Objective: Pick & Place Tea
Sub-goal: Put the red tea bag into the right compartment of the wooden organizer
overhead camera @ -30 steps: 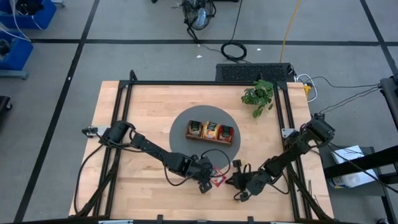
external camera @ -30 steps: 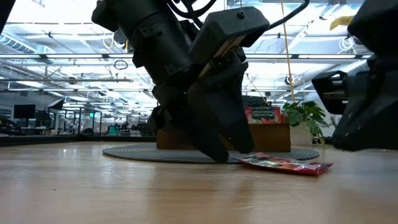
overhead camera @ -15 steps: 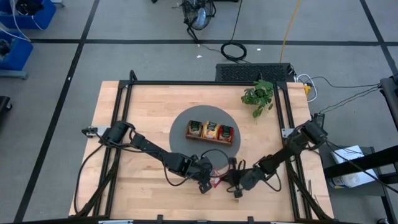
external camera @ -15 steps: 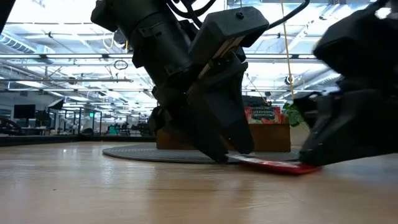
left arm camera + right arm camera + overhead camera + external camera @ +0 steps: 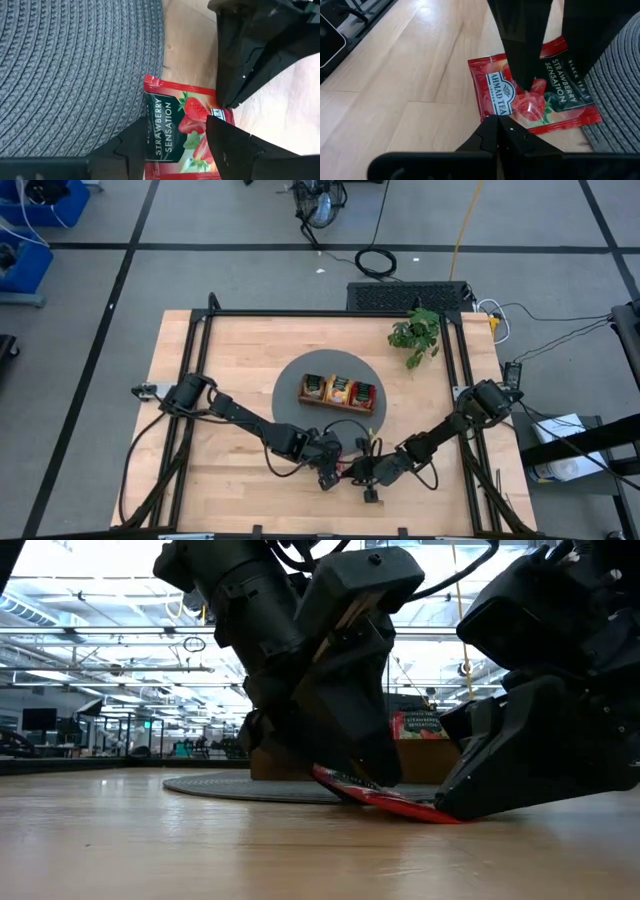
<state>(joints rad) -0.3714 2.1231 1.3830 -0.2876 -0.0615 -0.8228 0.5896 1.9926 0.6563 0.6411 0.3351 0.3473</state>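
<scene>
Red, with a strawberry picture and the words "Strawberry Sensation", a flat tea sachet [image 5: 535, 97] lies on the wooden table [image 5: 230, 360] at the front edge of a round grey woven mat [image 5: 300, 375]. One corner of the sachet overlaps the mat's rim. In the low view the sachet [image 5: 385, 800] is tilted, its mat-side edge lifted off the wood and its far edge down.

At the middle of the mat stands a brown wooden tray [image 5: 339, 391] with three compartments, each holding sachets.

Both dark arms meet at the sachet, just in front of the mat. The left gripper [image 5: 177, 137] stands over it with its fingers spread apart, one on each side of the packet's printed face, not pinching it. The right gripper [image 5: 500, 132] comes in low from the opposite side, fingers pressed fully together, their tip at the sachet's edge farthest from the mat.

A small green potted plant [image 5: 415, 333] sits behind the mat, toward the right arm's side.
</scene>
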